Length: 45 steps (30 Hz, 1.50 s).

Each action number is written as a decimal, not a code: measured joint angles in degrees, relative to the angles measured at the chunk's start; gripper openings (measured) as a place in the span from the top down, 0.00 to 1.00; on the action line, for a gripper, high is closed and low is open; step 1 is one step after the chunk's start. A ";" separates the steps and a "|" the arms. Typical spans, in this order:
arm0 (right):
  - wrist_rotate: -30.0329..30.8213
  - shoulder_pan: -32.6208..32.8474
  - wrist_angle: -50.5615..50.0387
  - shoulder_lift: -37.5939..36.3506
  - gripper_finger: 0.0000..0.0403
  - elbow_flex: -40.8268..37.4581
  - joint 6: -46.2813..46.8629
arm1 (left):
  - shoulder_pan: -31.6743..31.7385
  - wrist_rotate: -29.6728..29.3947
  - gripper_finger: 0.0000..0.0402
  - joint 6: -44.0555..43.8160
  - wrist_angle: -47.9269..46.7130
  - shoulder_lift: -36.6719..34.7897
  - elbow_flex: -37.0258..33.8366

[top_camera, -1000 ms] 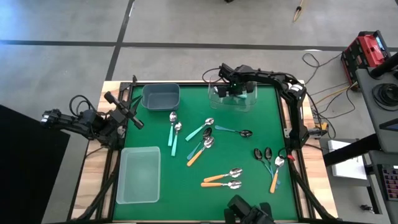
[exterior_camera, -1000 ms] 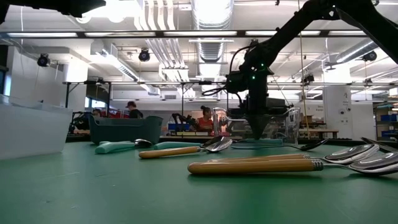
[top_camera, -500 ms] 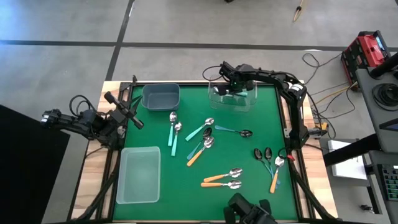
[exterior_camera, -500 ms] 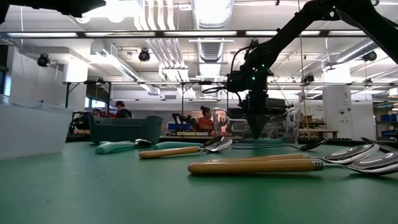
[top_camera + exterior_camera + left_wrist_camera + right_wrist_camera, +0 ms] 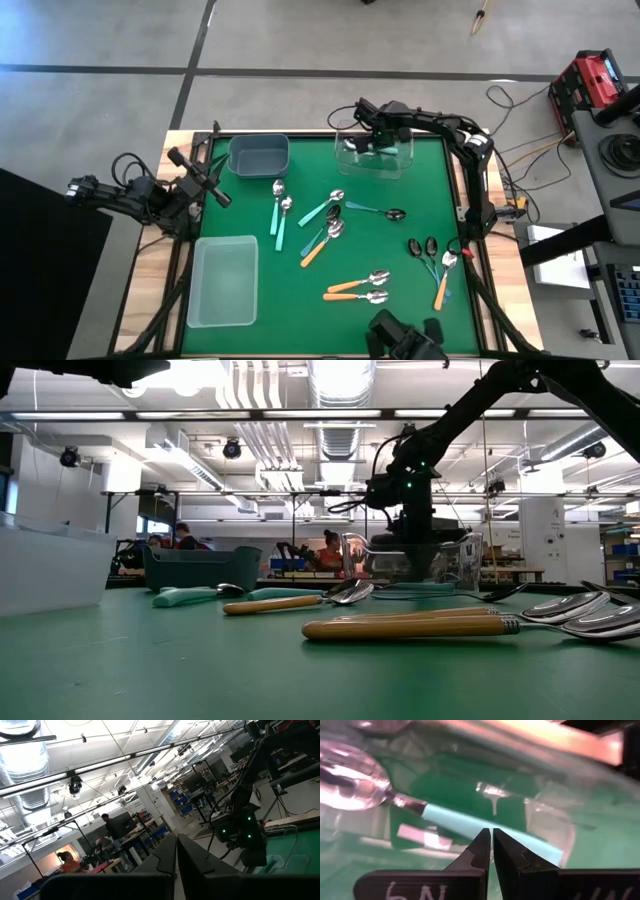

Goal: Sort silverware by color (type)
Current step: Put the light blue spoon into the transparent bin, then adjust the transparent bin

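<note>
Hovering my right gripper (image 5: 491,837), fingers pressed together and empty, over the clear plastic bin (image 5: 375,155) at 1 o'clock; 1 teal-handled silver spoon (image 5: 445,815) inside, about 11 remaining.

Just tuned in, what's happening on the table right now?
The right claw, shut and empty, sits over the clear plastic bin at the far side of the green mat; a teal-handled spoon lies inside that bin. The left claw, also shut, waits off the table's left edge. Orange-handled spoons, more teal ones and dark thin-handled spoons lie loose on the mat. The grey-blue bin and frosted white bin look empty.
</note>
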 joint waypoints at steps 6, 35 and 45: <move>2.70 -0.05 -0.07 0.00 0.97 0.12 -1.21 | 0.00 -0.02 1.00 0.00 0.00 0.00 0.00; -0.59 25.26 -16.05 -20.85 0.97 3.98 4.63 | 0.01 1.04 1.00 -0.44 0.27 0.02 0.00; -3.49 27.23 -17.56 -20.48 0.97 -3.87 7.81 | -0.01 1.05 1.00 -0.94 0.35 0.00 0.00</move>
